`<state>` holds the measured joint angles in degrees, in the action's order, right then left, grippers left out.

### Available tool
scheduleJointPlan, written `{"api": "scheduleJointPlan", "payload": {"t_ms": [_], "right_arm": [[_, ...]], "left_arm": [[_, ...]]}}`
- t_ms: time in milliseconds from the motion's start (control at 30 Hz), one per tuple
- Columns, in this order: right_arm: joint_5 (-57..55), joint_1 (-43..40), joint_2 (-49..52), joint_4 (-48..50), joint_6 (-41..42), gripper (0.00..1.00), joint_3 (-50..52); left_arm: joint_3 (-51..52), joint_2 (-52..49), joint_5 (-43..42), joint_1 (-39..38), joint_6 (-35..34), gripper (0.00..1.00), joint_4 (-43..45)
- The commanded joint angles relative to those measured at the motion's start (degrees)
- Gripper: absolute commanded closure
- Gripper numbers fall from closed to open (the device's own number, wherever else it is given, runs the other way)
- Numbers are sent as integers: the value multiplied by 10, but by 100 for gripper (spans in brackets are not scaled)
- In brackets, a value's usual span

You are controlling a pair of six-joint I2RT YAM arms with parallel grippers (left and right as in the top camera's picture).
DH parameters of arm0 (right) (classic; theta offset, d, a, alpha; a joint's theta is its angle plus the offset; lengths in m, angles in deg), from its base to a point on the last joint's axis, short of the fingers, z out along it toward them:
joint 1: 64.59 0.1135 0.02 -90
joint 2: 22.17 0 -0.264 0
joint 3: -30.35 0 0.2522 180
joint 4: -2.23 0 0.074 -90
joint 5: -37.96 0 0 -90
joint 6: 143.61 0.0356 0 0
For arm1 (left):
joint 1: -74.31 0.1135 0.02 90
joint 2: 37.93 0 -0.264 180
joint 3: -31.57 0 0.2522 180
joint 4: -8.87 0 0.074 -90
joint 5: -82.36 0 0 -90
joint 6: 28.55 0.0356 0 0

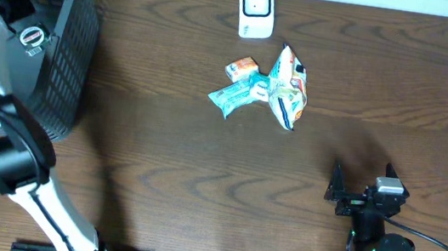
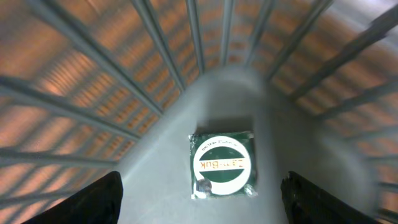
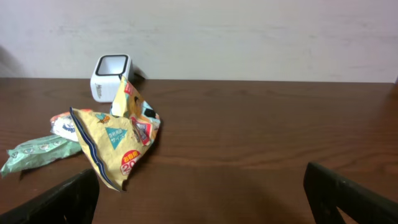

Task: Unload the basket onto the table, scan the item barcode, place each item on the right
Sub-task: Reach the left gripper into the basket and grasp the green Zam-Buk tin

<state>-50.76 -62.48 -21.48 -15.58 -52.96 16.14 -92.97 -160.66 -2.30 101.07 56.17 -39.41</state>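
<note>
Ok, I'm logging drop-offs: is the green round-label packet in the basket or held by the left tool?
In the basket: the packet lies flat on its floor, wire walls around, left tool open above it.

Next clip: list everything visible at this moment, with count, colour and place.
scanner: 1, white, far edge of the table, centre
basket: 1, black wire, left side of the table
round-label pack: 1, green and white, on the basket floor
yellow bag: 1, yellow with print, mid-table, near the scanner
green pack: 1, pale green, against the yellow bag's left side
orange pack: 1, orange and white, just behind the green pack
table: 1, dark brown wood
left end effector: 1, black, open, inside the basket above the round-label pack
right end effector: 1, black, open, near right of the table, facing the bags
</note>
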Motion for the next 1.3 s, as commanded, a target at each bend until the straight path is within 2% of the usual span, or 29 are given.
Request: {"api": "scheduleJointPlan", "payload": {"t_ms": [0, 300, 700, 833, 867, 933, 1000, 1267], "right_arm": [[-3, 2, -3, -2, 6, 1, 1], [-3, 2, -3, -2, 6, 1, 1], [-3, 2, -3, -2, 6, 1, 1], [-3, 2, -3, -2, 6, 1, 1], [-3, 2, -3, -2, 6, 1, 1], [-3, 2, -3, -2, 6, 1, 1], [-3, 2, -3, -2, 6, 1, 1], [-3, 2, -3, -2, 6, 1, 1]], "left_arm": [[2, -46, 17, -1, 12, 18, 15], [3, -107, 18, -17, 2, 18, 60], [7, -145, 18, -18, -16, 18, 64], [7, -145, 18, -16, -47, 18, 66], [7, -145, 17, -16, -55, 22, 66], [7, -145, 17, -16, -56, 42, 65], [7, -144, 17, -16, -56, 50, 61], [6, -84, 17, -16, -58, 51, 41]]}}
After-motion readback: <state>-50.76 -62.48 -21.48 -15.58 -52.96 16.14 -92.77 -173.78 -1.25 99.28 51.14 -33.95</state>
